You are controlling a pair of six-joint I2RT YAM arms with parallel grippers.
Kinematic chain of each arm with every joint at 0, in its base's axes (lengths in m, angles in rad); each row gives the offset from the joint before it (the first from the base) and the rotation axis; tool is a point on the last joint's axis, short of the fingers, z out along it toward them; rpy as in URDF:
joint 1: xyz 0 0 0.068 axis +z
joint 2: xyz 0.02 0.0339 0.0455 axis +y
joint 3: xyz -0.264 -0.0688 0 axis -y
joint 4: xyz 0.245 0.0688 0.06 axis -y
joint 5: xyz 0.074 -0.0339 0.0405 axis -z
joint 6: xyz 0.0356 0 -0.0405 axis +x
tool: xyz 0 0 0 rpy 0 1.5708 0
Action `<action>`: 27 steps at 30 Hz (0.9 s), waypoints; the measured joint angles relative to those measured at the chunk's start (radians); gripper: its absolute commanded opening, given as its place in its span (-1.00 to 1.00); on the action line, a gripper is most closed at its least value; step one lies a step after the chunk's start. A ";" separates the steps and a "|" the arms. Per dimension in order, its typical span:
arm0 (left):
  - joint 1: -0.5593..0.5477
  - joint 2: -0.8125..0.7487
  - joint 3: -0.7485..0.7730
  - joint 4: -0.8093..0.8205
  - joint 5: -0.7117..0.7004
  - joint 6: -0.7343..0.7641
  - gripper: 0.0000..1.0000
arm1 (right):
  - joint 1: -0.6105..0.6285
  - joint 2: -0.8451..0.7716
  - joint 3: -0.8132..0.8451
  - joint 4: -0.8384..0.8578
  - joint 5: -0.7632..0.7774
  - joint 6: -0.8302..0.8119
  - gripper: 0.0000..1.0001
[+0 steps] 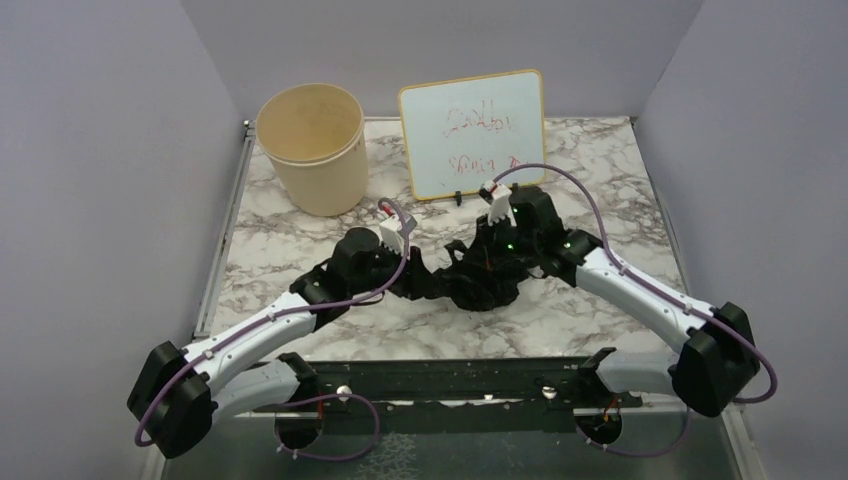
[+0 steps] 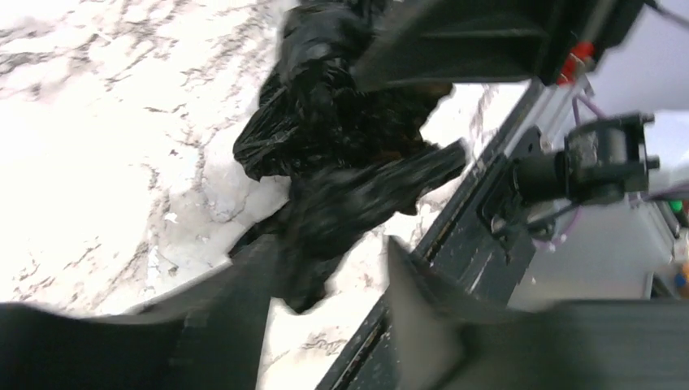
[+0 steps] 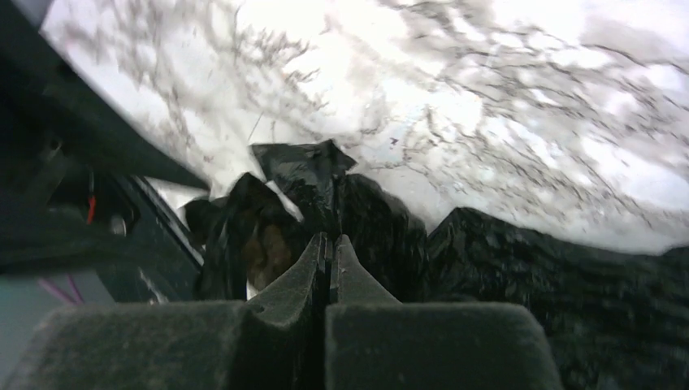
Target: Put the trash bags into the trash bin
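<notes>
The black trash bag (image 1: 478,282) lies crumpled on the marble table, mid-front, between my two grippers. My left gripper (image 1: 425,275) is at its left end; in the left wrist view the gripper (image 2: 325,272) is open, and a tail of the bag (image 2: 341,138) reaches between the fingers, against the left finger (image 2: 236,301). My right gripper (image 1: 492,250) is over the bag's right part; in the right wrist view it (image 3: 329,241) is shut, with the crinkled bag (image 3: 487,268) bunched right around the tips. The cream trash bin (image 1: 312,148) stands upright and open at the back left.
A white whiteboard (image 1: 472,133) with red writing stands at the back, right of the bin. The dark rail (image 2: 455,236) along the table's front edge lies close in front of the bag. Grey walls enclose the table on three sides.
</notes>
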 measured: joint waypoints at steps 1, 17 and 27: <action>0.000 -0.002 0.014 -0.019 -0.025 -0.015 0.56 | 0.000 -0.032 -0.031 0.032 0.045 0.044 -0.99; 0.000 -0.056 0.099 -0.011 -0.113 -0.381 0.97 | 0.000 -0.444 -0.403 0.339 0.351 0.537 -0.99; -0.062 0.069 -0.070 0.235 -0.023 -0.669 0.93 | 0.000 -0.472 -0.536 0.483 0.295 0.629 -0.99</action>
